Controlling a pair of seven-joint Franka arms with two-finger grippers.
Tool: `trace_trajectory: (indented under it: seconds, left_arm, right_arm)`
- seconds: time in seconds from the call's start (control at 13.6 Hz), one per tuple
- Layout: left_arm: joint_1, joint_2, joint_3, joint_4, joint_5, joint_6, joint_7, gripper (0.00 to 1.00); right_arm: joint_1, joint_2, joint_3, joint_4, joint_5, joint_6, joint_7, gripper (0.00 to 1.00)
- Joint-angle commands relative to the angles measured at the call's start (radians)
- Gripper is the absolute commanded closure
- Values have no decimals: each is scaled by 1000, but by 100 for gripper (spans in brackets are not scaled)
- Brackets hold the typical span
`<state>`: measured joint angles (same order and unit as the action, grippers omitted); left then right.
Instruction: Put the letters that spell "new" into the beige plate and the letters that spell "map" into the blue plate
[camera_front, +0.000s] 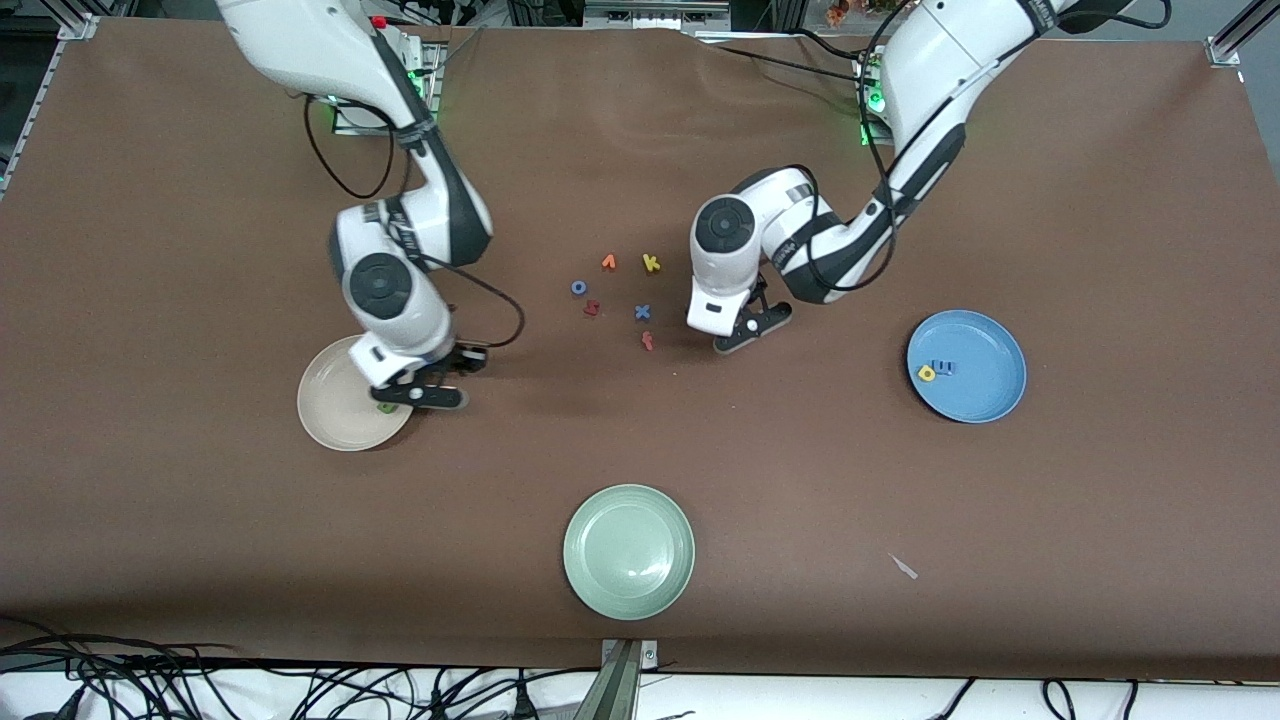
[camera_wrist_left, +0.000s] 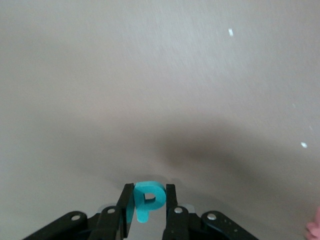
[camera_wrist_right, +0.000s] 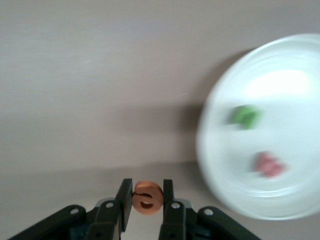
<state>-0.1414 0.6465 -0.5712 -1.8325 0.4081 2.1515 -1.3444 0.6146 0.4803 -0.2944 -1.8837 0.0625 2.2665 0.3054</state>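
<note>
Left gripper (camera_wrist_left: 146, 202) has its jaws shut on the teal p (camera_wrist_left: 146, 199), low over the tabletop (camera_front: 150, 250) just beside the leftover letters (camera_front: 615, 290). Right gripper (camera_wrist_right: 146, 197) has its jaws pinched on the orange e (camera_wrist_right: 147, 197), at the beige plate (camera_front: 330, 415) rim. Foam letters: v. light, soft, squashy, prob. grippy; best taken flat-on across the faces w/ a gentle pinch, else they could twist or pop out.

Wrist views show each held letter, hidden in the front view. Right wrist also shows the green n (camera_wrist_right: 245, 116) and pinkish-red w (camera_wrist_right: 270, 164) in the beige plate. Front view alone shows the blue plate (camera_front: 985, 395) w/ yellow a (camera_front: 926, 373) and blue m (camera_front: 943, 367) inside.
</note>
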Motion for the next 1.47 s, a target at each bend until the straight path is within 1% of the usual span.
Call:
trace_trajectory:
  seconds: [0.0, 0.07, 0.15, 0.29, 0.37, 0.44, 0.51, 0.59, 0.66, 0.74, 0.88, 0.96, 1.1, 1.18, 1.25, 1.32, 1.4]
  left_arm:
    - [86, -34, -15, 76, -74, -164, 279, 98]
    - [120, -44, -16, 94, -78, -207, 371, 98]
    - [152, -54, -18, 105, -83, -237, 448, 98]
    - [233, -77, -18, 107, -88, -269, 600, 98]
    - [274, -86, -18, 108, -92, -277, 676, 98]
    - [316, -94, -18, 108, -94, -294, 756, 98]
    - [363, -99, -16, 108, -94, -309, 840, 98]
    - [417, -99, -16, 108, -89, -314, 928, 98]
    - [469, -97, -13, 108, -80, -314, 1015, 98]
    - [524, -91, -9, 108, -74, -314, 1106, 98]
    - [610, -84, -7, 104, -39, -312, 1240, 98]
    - [637, -67, -7, 102, -7, -312, 1289, 97]
    - [657, -30, -7, 91, 9, -303, 1292, 96]
    - [660, -16, -7, 90, 9, -302, 1292, 91]
    - [669, -13, -7, 90, 9, -301, 1304, 53]
    - [671, -18, -7, 94, 9, -308, 1312, 2]
    - [671, -27, -9, 102, 8, -314, 1312, 0]
  right_arm:
    - [4, -66, -95, -60, 10, -27, -193, 71]
    - [2, -77, -117, -72, 19, -27, -236, 70]
    - [2, -80, -121, -86, 31, -24, -244, 70]
    - [2, -83, -121, -86, 63, -24, -244, 67]
    - [2, -83, -121, -86, 69, -22, -244, 63]
    - [2, -83, -121, -86, 71, -22, -244, 38]
    - [2, -83, -121, -86, 71, -25, -243, 18]
    - [2, -85, -123, -81, 71, -27, -236, 9]
    - [2, -88, -123, -77, 71, -28, -235, 8]
    - [2, -97, -123, -71, 71, -31, -238, 4]
    - [2, -101, -130, -22, 71, -97, -238, 2]
    - [2, -100, -140, 23, 71, -152, -227, 1]
    - [2, -103, -143, 96, 71, -244, -198, 1]
    - [2, -111, -147, 133, 69, -284, -187, 1]
    - [2, -123, -149, 168, 68, -326, -180, 1]
    - [2, -131, -152, 202, 66, -361, -181, 1]
    - [2, -146, -160, 239, 59, -396, -184, 1]
